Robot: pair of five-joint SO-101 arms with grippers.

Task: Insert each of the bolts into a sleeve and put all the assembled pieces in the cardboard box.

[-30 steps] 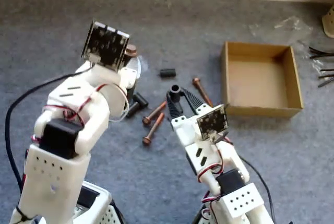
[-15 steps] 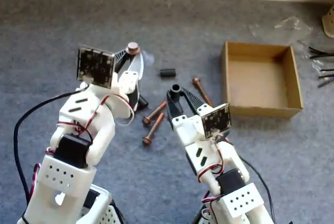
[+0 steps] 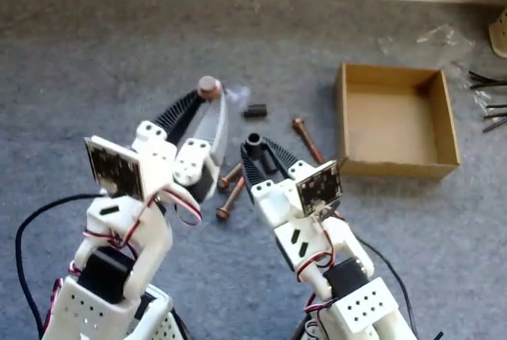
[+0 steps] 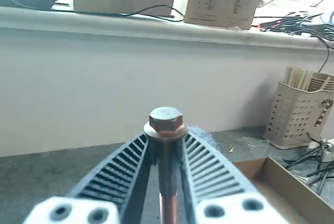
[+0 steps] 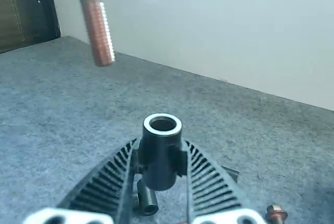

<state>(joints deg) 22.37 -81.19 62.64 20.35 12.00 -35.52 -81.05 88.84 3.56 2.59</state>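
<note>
Your left gripper [image 4: 166, 139] clamps a bolt [image 4: 165, 121] just under its head — your right gripper [image 5: 160, 153] is closed on a black sleeve [image 5: 162, 167].

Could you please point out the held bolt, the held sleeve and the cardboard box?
bolt [image 4: 165, 121], left wrist view, on its hex head.
sleeve [image 5: 159, 158], right wrist view, on its side wall.
cardboard box [image 3: 396, 169], high view, on its near wall.

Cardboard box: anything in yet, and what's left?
Nothing done: the cardboard box is empty. In hand: left gripper holds a bolt, right gripper a sleeve, not yet joined. Left: three loose bolts and at least one loose sleeve on the carpet, then boxing everything.
</note>
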